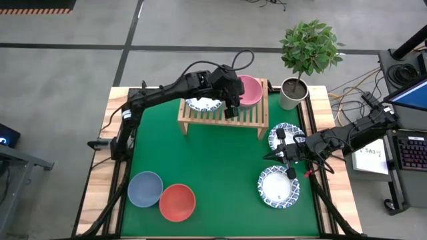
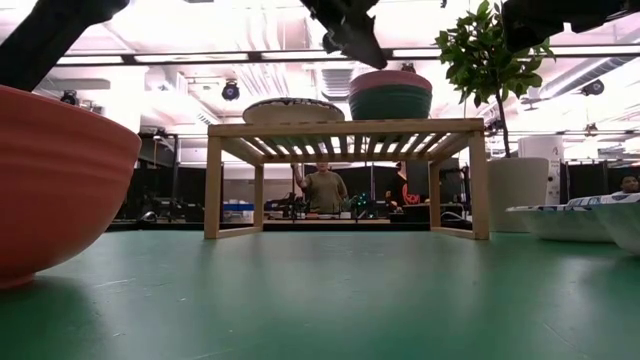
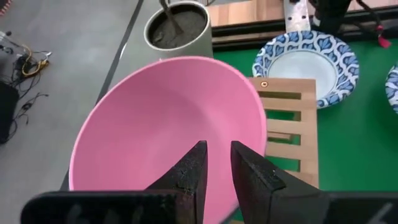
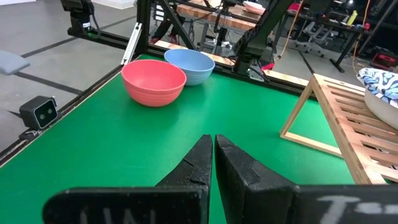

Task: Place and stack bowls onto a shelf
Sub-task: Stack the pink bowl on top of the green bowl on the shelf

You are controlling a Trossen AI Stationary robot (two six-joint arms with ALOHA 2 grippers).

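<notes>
While the left arm reached across the shelf (image 1: 223, 115), its tool (image 1: 230, 107) hung just over the near rim of the pink bowl (image 1: 250, 90), fingers (image 3: 189, 171) drawn to a narrow gap and holding nothing. In the left wrist view the fingertips lay against the bowl's inner wall in the picture, but contact could not be confirmed. The pink bowl sat nested in a dark green bowl (image 2: 391, 103) on the right part of the shelf top. A white bowl with a blue patterned rim (image 1: 202, 105) rested on the left part of the same shelf, partly covered by the arm.

The right arm waited over the right side of the table (image 1: 213, 173), its tool (image 1: 283, 155) between two more patterned bowls: one (image 1: 285, 135) toward the shelf, one (image 1: 279, 186) toward the front edge. Its fingers (image 4: 199, 163) were closed nearly together with nothing between them.

At the front left of the table, a blue-grey bowl (image 1: 145, 189) and a red bowl (image 1: 177, 202) stood touching or nearly touching each other. A potted plant (image 1: 297, 67) stood just beyond the right end of the shelf, on the green mat. In the low view, a person (image 2: 324, 188) was visible in the room beyond, framed under the shelf
</notes>
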